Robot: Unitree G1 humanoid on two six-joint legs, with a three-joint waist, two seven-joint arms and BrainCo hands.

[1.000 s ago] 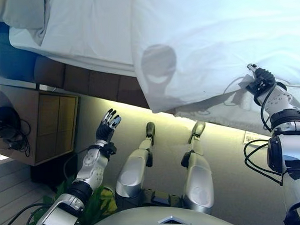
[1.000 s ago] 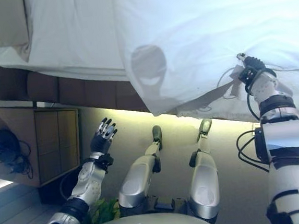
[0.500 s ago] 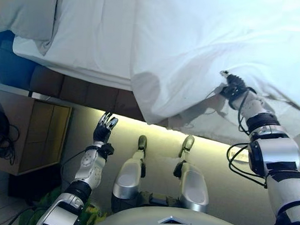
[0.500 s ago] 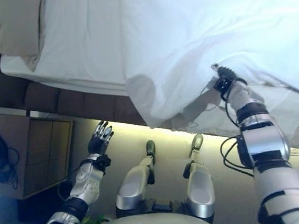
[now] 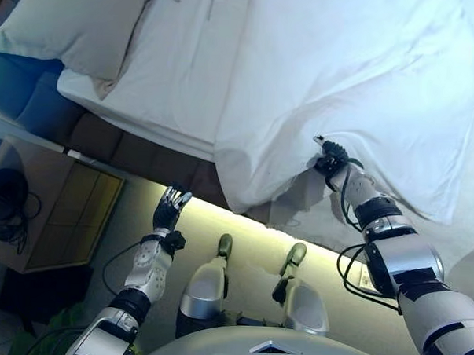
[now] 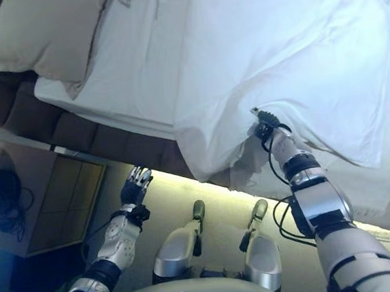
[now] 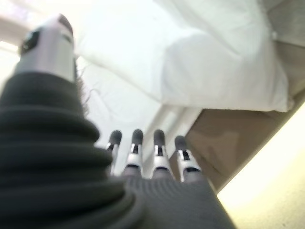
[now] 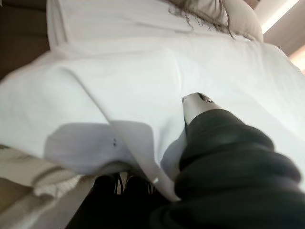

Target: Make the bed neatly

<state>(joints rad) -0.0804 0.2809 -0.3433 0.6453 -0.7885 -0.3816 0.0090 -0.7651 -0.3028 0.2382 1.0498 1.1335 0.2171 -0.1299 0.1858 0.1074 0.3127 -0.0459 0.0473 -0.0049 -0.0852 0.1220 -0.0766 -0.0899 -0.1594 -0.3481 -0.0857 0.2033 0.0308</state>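
The bed has a white duvet (image 5: pixel 351 80) spread over a white sheet (image 5: pixel 171 72), with a beige pillow (image 5: pixel 78 21) at the head end on the left. My right hand (image 5: pixel 330 157) is shut on the duvet's near edge, which bunches round it. In the right wrist view the cloth (image 8: pixel 109 90) folds over the fingers and only the thumb (image 8: pixel 196 102) shows. My left hand (image 5: pixel 170 209) is open and empty, raised over the floor beside the bed. Its straight fingers (image 7: pixel 159 145) point at the mattress side.
The dark padded bed base (image 5: pixel 136 153) runs under the mattress, with a lit strip below it. A wooden nightstand (image 5: pixel 58 217) stands at the left, with a dark device and cables (image 5: pixel 4 191) on it. The duvet's corner (image 5: pixel 240 205) hangs over the bed's side.
The camera has shifted and shows more of the pillow. My right hand has moved left along the bed's side with the duvet edge in it. The left hand stays raised and open.
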